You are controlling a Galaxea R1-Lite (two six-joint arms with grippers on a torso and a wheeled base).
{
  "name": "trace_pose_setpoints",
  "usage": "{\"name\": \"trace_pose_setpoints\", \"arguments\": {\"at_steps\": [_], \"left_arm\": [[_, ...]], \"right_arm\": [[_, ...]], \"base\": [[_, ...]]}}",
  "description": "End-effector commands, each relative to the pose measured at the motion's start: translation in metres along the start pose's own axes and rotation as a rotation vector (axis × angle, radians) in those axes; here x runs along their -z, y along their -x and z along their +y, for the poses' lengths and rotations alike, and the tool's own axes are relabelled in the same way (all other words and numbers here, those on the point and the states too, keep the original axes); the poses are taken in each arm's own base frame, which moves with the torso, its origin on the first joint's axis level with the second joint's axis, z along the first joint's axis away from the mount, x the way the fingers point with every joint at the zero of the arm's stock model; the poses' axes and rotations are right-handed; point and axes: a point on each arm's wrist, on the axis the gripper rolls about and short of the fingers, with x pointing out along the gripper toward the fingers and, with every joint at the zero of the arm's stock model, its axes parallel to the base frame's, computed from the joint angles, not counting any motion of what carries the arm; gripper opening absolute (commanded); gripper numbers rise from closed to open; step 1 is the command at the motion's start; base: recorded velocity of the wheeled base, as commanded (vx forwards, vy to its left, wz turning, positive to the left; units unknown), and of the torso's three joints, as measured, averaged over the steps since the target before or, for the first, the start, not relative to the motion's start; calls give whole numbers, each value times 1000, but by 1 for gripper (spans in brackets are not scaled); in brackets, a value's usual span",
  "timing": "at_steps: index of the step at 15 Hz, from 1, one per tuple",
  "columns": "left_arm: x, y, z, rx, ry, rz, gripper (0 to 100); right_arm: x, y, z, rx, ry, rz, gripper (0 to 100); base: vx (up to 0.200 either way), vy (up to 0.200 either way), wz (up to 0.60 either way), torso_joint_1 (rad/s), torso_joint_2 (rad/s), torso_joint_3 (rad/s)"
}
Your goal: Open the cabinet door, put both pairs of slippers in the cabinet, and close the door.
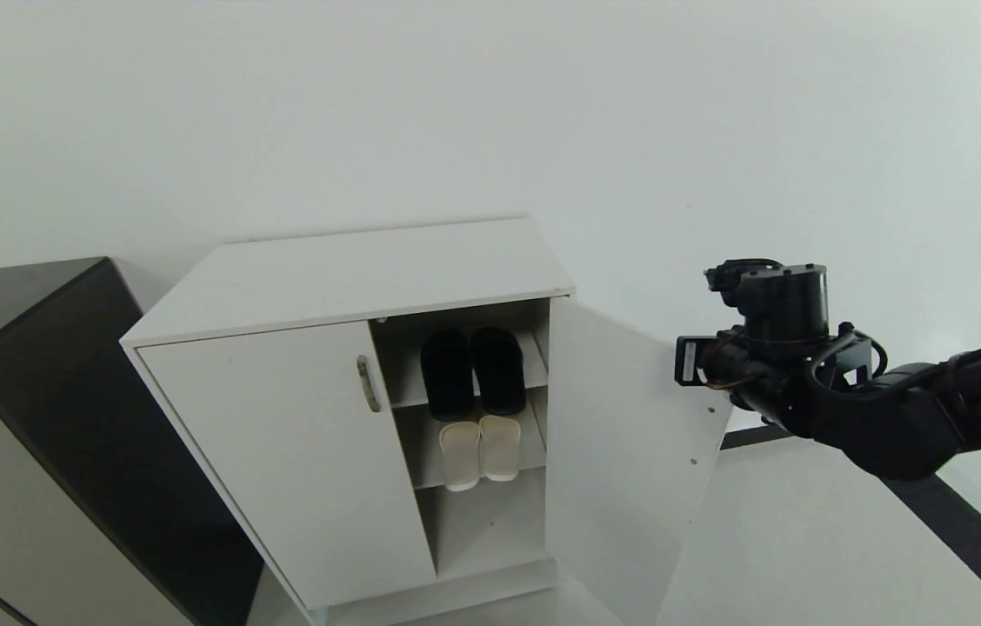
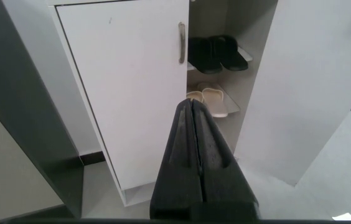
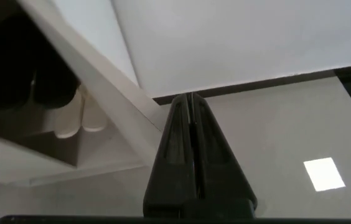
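**Both slipper pairs shelved, right door open**

In the head view the white cabinet (image 1: 351,278) stands against the wall (image 1: 490,113), at about 7 o'clock from the picture's centre. A dark cabinet (image 1: 38,391) sits just beside it at its 9 o'clock. The cabinet's left door (image 1: 282,452) is shut, and a metal handle (image 1: 367,383) is fixed upright near its inner edge. The right door (image 1: 621,435) stands wide open, swung out toward 4 o'clock over the pale floor (image 1: 804,539).

The right arm (image 1: 890,409) comes in from 3 o'clock. Its right gripper (image 3: 191,98) is pressed closed on nothing, close by the open door's free edge. Whether it touches the door cannot be told.

The left gripper (image 2: 192,104) is likewise clenched and empty. It is held in front of the cabinet, apart from it.

Inside the open half, the black slippers (image 1: 473,372) lie side by side on the upper shelf. The cream slippers (image 1: 480,450) lie on the shelf at their 6 o'clock, their ends jutting slightly over its front edge.
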Motion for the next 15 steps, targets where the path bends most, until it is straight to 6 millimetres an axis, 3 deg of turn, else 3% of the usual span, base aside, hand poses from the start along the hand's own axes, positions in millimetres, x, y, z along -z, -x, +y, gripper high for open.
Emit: {"name": "trace_pose_setpoints", "arguments": {"at_steps": [1, 2, 4, 15], "left_arm": [[0, 0, 0, 0, 0, 0, 0], [0, 0, 0, 0, 0, 0, 0], [0, 0, 0, 0, 2, 0, 0], [0, 0, 0, 0, 2, 0, 0]], "right_arm": [[-3, 26, 11, -56, 3, -15, 0], [-3, 48, 23, -117, 9, -22, 0], [-4, 64, 32, -166, 13, -30, 0], [17, 63, 32, -174, 55, 5, 0]], "base": [[0, 0, 0, 0, 0, 0], [0, 0, 0, 0, 0, 0], [0, 0, 0, 0, 0, 0], [0, 0, 0, 0, 0, 0]]}}
